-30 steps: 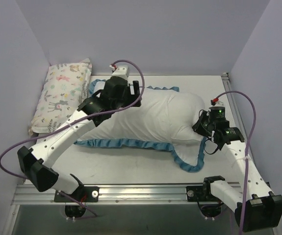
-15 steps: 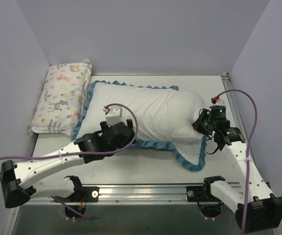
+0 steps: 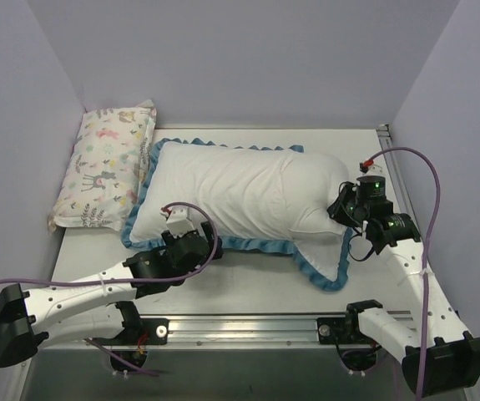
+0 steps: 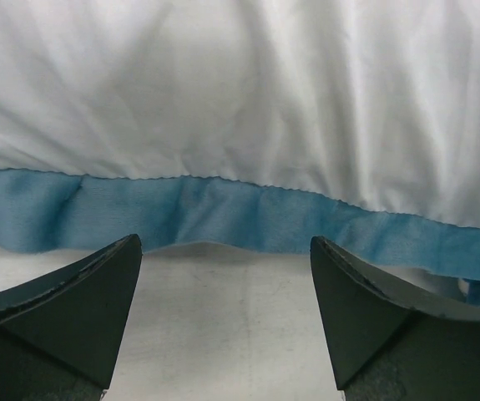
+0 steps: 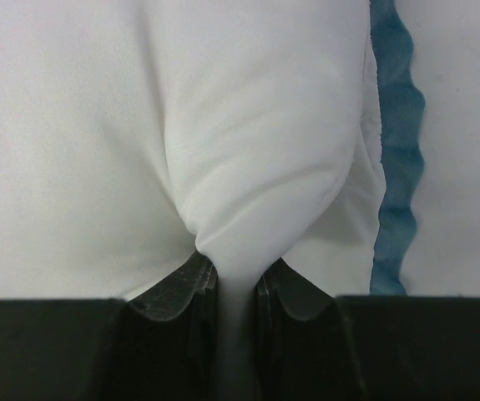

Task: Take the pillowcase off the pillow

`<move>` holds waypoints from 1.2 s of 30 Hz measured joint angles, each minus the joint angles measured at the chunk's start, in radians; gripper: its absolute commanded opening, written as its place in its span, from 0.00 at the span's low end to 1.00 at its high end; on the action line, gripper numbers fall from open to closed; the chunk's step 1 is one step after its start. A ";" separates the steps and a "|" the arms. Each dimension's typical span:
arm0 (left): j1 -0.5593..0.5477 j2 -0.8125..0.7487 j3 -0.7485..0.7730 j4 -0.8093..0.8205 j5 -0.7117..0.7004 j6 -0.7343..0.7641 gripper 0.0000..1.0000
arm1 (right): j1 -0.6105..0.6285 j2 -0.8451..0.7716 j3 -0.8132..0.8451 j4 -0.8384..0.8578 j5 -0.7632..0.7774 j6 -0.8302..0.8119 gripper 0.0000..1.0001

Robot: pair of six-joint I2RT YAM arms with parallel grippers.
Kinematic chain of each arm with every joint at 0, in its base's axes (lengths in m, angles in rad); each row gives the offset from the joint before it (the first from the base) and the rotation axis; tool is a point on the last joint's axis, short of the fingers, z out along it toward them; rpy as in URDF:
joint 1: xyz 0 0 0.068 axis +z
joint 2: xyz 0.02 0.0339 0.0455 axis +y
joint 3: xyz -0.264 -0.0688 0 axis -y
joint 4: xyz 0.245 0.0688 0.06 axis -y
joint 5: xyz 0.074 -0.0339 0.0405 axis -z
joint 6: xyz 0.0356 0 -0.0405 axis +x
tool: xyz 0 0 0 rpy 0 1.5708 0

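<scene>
The pillowcase point(image 3: 223, 188) lies white side up on the table point(image 3: 223, 288), with its blue ruffled trim point(image 4: 223, 217) showing round the edges and the pillow point(image 3: 319, 180) still stuffed inside. At the pillowcase's right end, the right gripper point(image 5: 235, 280) is clenched on a plump white bulge. It looks like the pillow's corner, though I can't swear it isn't the case fabric. The left gripper point(image 4: 224, 242) sits just off the pillowcase's near trim, jaws spread wide with nothing between them. A pastel animal-print pillow point(image 3: 110, 163) lies against the pillowcase's left side.
</scene>
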 measured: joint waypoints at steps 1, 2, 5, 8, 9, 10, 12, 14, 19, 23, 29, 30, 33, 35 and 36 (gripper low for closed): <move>0.001 -0.005 -0.006 0.012 0.006 -0.010 0.90 | 0.000 0.000 0.004 -0.004 0.001 -0.002 0.00; 0.002 -0.011 -0.013 0.024 0.010 -0.020 0.90 | 0.000 0.000 0.006 -0.009 0.001 -0.002 0.00; 0.013 -0.048 -0.046 0.042 0.032 -0.067 0.90 | 0.000 0.000 0.013 -0.019 0.002 -0.003 0.00; 0.032 -0.066 -0.068 0.040 0.054 -0.117 0.90 | 0.001 0.000 0.025 -0.031 0.002 -0.006 0.00; 0.037 -0.066 -0.072 0.040 0.061 -0.130 0.90 | 0.001 0.000 0.029 -0.034 0.003 -0.007 0.00; 0.038 -0.066 -0.076 0.040 0.066 -0.145 0.90 | 0.002 0.000 0.033 -0.036 0.004 -0.009 0.00; 0.041 -0.065 -0.087 0.047 0.076 -0.167 0.90 | 0.005 0.000 0.040 -0.041 0.005 -0.010 0.00; 0.057 -0.064 -0.111 0.074 0.097 -0.182 0.90 | 0.006 0.000 0.043 -0.047 0.005 -0.013 0.00; 0.151 -0.060 -0.181 0.150 0.168 -0.201 0.91 | 0.006 -0.001 0.052 -0.064 0.006 -0.020 0.00; 0.161 -0.069 -0.205 0.206 0.187 -0.198 0.89 | 0.006 -0.002 0.055 -0.068 0.006 -0.021 0.00; 0.177 -0.127 -0.215 0.319 0.183 -0.171 0.68 | 0.006 -0.005 0.056 -0.077 0.019 -0.022 0.00; 0.182 -0.129 -0.215 0.332 0.183 -0.166 0.56 | 0.006 -0.005 0.058 -0.079 0.019 -0.023 0.00; 0.201 -0.125 -0.215 0.363 0.182 -0.148 0.36 | 0.006 -0.005 0.066 -0.085 0.023 -0.024 0.00; 0.208 -0.114 -0.215 0.376 0.183 -0.137 0.29 | 0.006 -0.005 0.072 -0.087 0.024 -0.024 0.00; 0.209 -0.108 -0.215 0.377 0.184 -0.132 0.23 | 0.006 -0.005 0.074 -0.087 0.025 -0.024 0.00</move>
